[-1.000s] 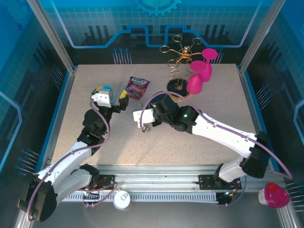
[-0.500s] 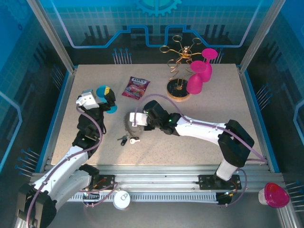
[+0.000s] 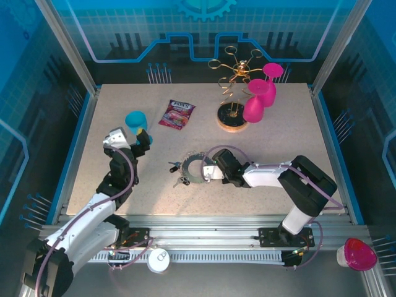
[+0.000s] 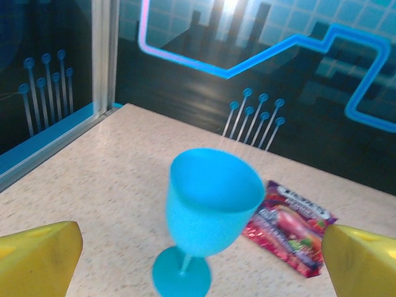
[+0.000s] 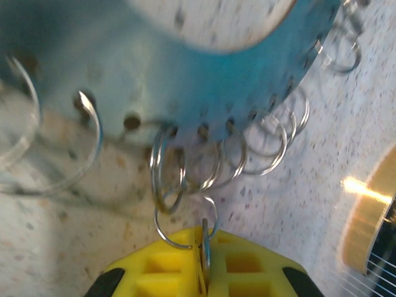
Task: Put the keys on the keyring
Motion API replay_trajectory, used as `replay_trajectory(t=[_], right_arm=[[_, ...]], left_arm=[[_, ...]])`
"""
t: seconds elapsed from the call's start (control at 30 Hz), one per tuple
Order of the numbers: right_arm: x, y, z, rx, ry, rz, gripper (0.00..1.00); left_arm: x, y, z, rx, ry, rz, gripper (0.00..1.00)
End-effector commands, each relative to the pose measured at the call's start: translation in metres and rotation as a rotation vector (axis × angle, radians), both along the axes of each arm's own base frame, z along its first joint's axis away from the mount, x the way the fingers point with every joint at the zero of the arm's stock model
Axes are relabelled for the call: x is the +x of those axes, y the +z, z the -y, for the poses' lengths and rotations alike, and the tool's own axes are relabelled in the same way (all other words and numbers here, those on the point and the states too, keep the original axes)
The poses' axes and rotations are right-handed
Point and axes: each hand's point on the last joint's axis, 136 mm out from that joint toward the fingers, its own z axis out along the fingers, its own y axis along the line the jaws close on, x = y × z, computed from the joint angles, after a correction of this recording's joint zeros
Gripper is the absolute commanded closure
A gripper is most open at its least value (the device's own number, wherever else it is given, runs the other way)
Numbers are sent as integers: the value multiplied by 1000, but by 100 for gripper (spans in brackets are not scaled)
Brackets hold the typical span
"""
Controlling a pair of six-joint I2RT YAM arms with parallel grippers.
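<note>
We see the right arm folded low over the desk [image 3: 278, 133]. From its base at the near edge it rises to an elbow on the right, then the forearm runs left, close to level, toward the middle of the desk. The right pincer [image 3: 208, 172] sits at the right rim of the keyring [image 3: 189, 161]. The keyring lies flat on the desk, nearer to us than the gold wire rack [image 3: 232, 117] on its wooden base and well apart from it.

In the right wrist view the yellow fingers [image 5: 247, 272] are clenched together on one small wire loop [image 5: 208, 230]. It hangs at the keyring's edge among a row of such loops threaded through holes in the flat metal. The keys [image 3: 180, 182] lie loose on the desk just left of the ring, some by its upper left side and some by its lower left. We cannot tell whether they touch it.

The left arm stretches from its base up the left side of the desk, with the left pincer [image 3: 138, 140] pointing toward the far edge. Its fingers [image 4: 37, 257] stand wide apart, released and holding nothing. A blue goblet [image 4: 210, 204] stands upright just ahead, seen between the two fingers and touching neither. A red snack packet [image 4: 291, 226] lies flat beyond it to the right. Two pink goblets [image 3: 257, 102] sit by the rack.
</note>
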Motion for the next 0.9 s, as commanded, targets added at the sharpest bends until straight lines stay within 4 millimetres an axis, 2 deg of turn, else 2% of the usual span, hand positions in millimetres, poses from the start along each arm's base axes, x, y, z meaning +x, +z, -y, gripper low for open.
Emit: replay_trajectory(t=[0.0,0.07,0.17,0.27,0.37,0.47,0.5,0.6,0.63,0.67,0.77,0.83,0.87], right_arm=[[19,7,22,-127,-20,139,97],[21,8,34,-144,-57,150,94],[23,9,53,-162,-108,170,81],[27,11,72,-182,-173,179,63],[32,17,87,-175,-242,190,49],[34,31,96,-101,-313,216,31],[35,38,98,-59,-336,223,28],[39,76,101,174,-450,251,18],[40,90,102,306,-512,238,14],[40,105,104,466,-575,216,1],[40,134,116,966,-701,137,0],[46,138,146,1167,-787,217,0],[47,133,159,1207,-816,268,0]], left_arm=[[-12,-5,-20,21,104,-10,1],[-14,-6,-23,42,116,-18,1],[-19,-9,-31,70,160,-30,1],[-22,-13,-36,90,183,-45,1],[-24,-19,-40,111,199,-65,1],[-25,-25,-43,147,209,-82,1],[-25,-27,-44,160,214,-89,1],[-19,-30,-43,227,190,-113,1],[-16,-29,-42,245,180,-120,1],[-11,-30,-40,263,157,-125,1],[3,-36,-31,283,71,-145,1],[13,-46,-28,282,15,-170,1],[19,-51,-26,271,-15,-180,1]])
